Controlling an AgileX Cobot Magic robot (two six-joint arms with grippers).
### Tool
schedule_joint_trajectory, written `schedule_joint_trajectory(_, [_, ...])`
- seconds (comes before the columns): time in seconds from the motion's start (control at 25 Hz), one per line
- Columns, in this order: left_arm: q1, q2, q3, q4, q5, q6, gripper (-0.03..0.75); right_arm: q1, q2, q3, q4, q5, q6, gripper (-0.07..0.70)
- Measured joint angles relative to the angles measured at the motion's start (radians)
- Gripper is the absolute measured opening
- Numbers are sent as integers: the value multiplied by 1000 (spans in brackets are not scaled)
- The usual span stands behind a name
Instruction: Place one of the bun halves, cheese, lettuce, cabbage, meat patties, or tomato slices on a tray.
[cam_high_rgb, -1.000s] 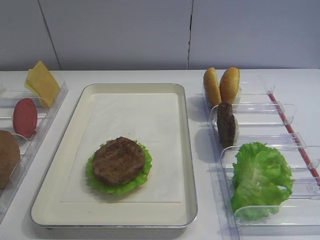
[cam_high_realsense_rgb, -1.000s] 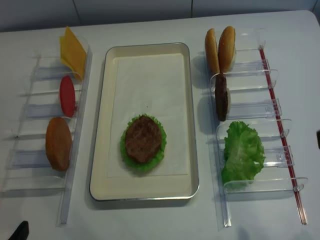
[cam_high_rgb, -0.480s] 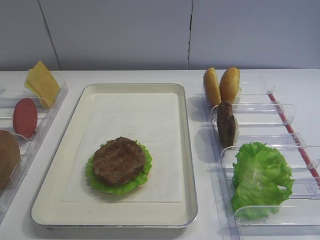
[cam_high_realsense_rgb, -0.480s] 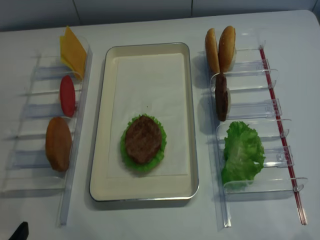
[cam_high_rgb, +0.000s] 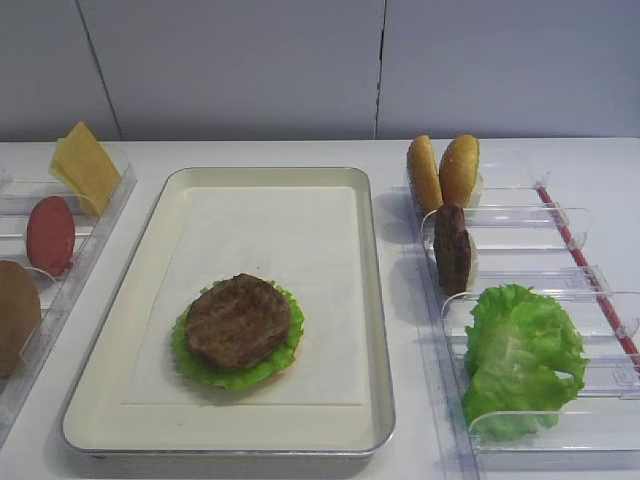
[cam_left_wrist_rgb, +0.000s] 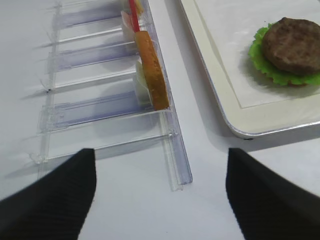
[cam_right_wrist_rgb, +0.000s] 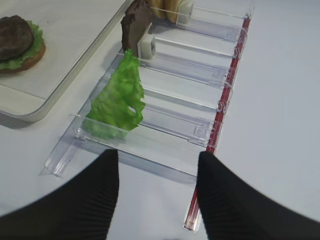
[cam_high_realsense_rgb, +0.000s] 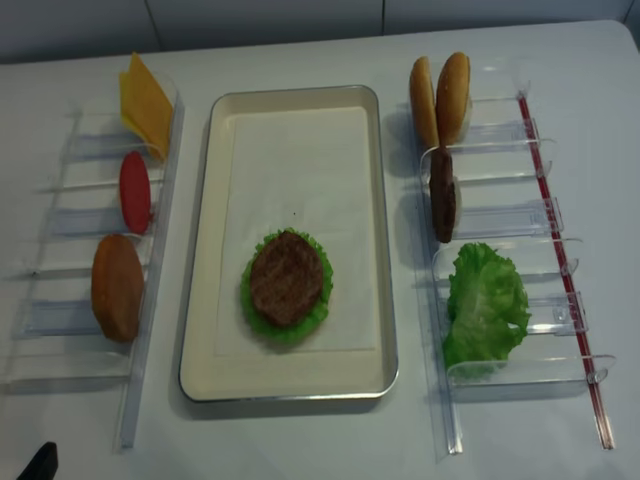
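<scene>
A meat patty (cam_high_rgb: 238, 320) lies on lettuce (cam_high_realsense_rgb: 256, 314) at the near end of the cream tray (cam_high_realsense_rgb: 200, 250). A second patty (cam_high_realsense_rgb: 442, 195), two bun halves (cam_high_realsense_rgb: 440, 98) and a lettuce leaf (cam_right_wrist_rgb: 117, 100) stand in the right rack. The left rack holds cheese (cam_high_realsense_rgb: 146, 105), a tomato slice (cam_high_realsense_rgb: 135, 192) and a bun half (cam_left_wrist_rgb: 152, 75). No cabbage is in view. My right gripper (cam_right_wrist_rgb: 157, 160) is open over bare table near that rack's near end. My left gripper (cam_left_wrist_rgb: 160, 155) is open near the left rack's end. Both are empty.
Clear plastic racks (cam_high_realsense_rgb: 500, 215) flank the tray on both sides; the right one has a red strip (cam_right_wrist_rgb: 227, 100) along its outer edge. A white wall stands behind the table. The far half of the tray liner (cam_high_rgb: 270, 220) carries nothing.
A dark bit of the right arm at the right edge of the overhead view has left that view. The food has not moved.
</scene>
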Motion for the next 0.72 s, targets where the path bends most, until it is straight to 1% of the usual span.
schedule_joint_trajectory(0.12, [0, 0, 0, 0, 0, 0, 506, 0, -37, 0, 5, 0, -2, 400])
schedule_joint_trajectory(0.4, [0, 0, 0, 0, 0, 0, 506, 0, -45, 0, 9, 0, -8, 401])
schedule_joint_trajectory(0.48, [0, 0, 0, 0, 0, 0, 506, 0, -45, 0, 25, 0, -14, 419])
schedule_joint_trajectory(0.56, [0, 0, 0, 0, 0, 0, 506, 0, -45, 0, 32, 0, -19, 480])
schedule_joint_trajectory(0.72, [0, 0, 0, 0, 0, 0, 506, 0, -45, 0, 32, 0, -22, 649])
